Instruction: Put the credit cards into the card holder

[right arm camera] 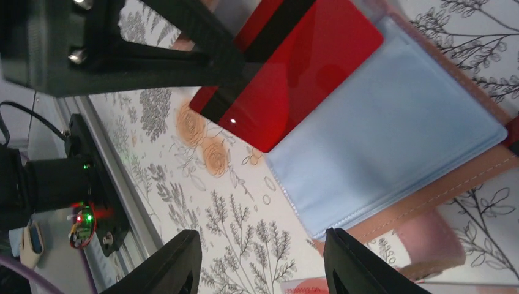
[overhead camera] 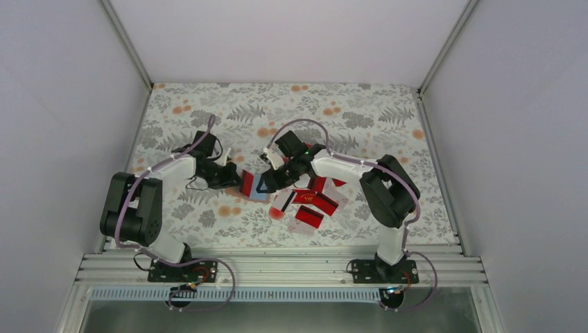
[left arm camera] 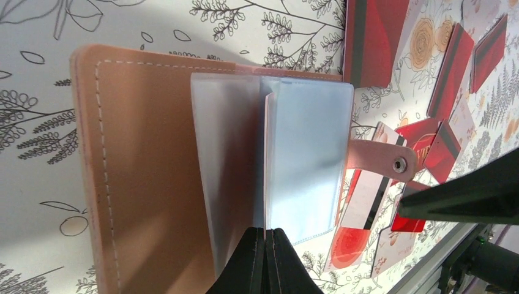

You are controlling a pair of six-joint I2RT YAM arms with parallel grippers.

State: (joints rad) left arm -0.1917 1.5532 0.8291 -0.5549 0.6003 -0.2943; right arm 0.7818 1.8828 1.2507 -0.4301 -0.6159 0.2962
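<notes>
Open card holder (left arm camera: 147, 171), w/ L gripper (left arm camera: 267, 257) pinching a red card (left arm camera: 306, 159). R gripper (right arm camera: 263, 263) spread over holder. The red card (right arm camera: 294, 67) overlaps its sleeve edge, other credit cards (overhead camera: 315, 205) strewn right of it.

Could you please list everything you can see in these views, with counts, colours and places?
card holder: one, tan-brown outside with pale blue clear sleeves, lying open mid-table between the grippers.
red card: one, glossy red with a black stripe, held by the left gripper at the holder's sleeves.
loose cards: several, overlapping so the exact count is unclear, mostly red and a few pale, scattered to the right of the holder.
round red spot: one, red, at the near-left edge of the card pile.
tablecloth: one, white with grey leaves and orange flowers, covering the table.
left gripper: one, black, shut on the red card.
right gripper: one, black, open, over the cloth beside the holder.
</notes>
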